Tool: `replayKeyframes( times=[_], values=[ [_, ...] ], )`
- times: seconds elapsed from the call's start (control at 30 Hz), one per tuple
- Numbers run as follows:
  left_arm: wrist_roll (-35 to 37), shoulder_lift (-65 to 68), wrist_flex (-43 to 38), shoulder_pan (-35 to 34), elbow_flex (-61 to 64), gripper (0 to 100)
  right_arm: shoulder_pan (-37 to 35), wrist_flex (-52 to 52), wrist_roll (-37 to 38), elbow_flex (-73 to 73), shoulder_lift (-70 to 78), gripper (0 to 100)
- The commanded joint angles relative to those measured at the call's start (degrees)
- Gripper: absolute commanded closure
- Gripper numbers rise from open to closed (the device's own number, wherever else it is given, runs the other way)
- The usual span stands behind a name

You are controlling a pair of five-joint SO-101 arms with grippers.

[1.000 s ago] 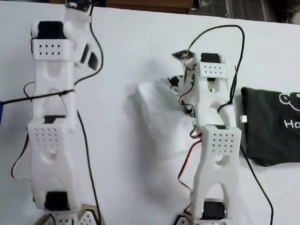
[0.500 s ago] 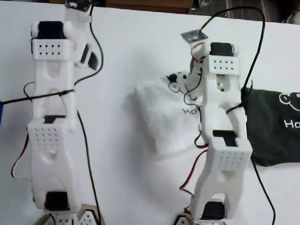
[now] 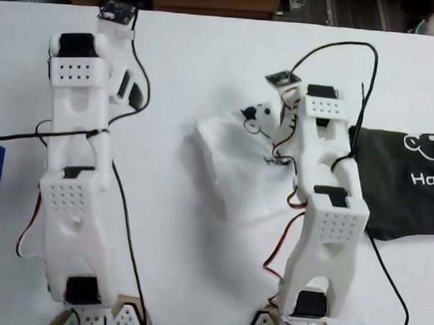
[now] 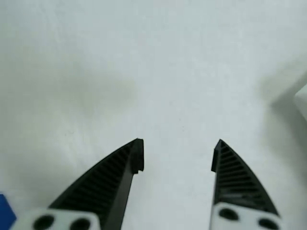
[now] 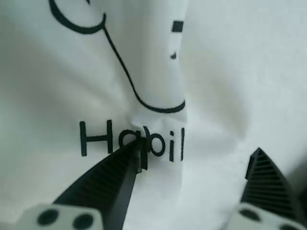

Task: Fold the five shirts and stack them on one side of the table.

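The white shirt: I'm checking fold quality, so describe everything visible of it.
The white shirt looks like soft cloth, folded into a rumpled bundle, with a black drawing and lettering facing up. It lies on the table beside the black shirt. The right claw is open over its print, with one fingertip at the fabric.

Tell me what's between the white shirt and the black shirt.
High view: the right arm's white plastic links stand between white folded shirt and black folded shirt.

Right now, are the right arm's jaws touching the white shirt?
Touching. The right wrist view shows one jaw tip pressed into the white shirt, puckering the cloth there.
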Motion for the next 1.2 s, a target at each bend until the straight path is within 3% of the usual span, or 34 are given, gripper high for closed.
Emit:
replayKeyframes(
  times=[0.0,0.37,0.57,0.77,0.93,1.17],
  values=[
    [-0.44,-2.02,1.05,0.18,0.13,75,-1.89,-0.22,0.0,-0.26,0.57,66.5],
    [-0.7,-7.3,1.05,-0.18,0.4,75,-5.85,0.13,-0.09,-3.43,1.19,66.5],
    [-0.7,-7.3,1.05,0.09,0.4,75,-5.58,-0.31,-5.89,-3.43,1.45,66.7],
    [-0.7,-7.3,1.05,0.0,0.4,75,-6.73,1.01,-7.56,-4.04,7.08,84.4],
    [-0.7,-7.3,1.05,0.0,0.4,75,-6.99,9.98,-5.8,-12.04,11.38,81.7],
    [-0.7,-7.38,1.05,0.09,0.4,75,-6.29,12.35,0.35,-17.49,16.31,97.4]
  ],
)
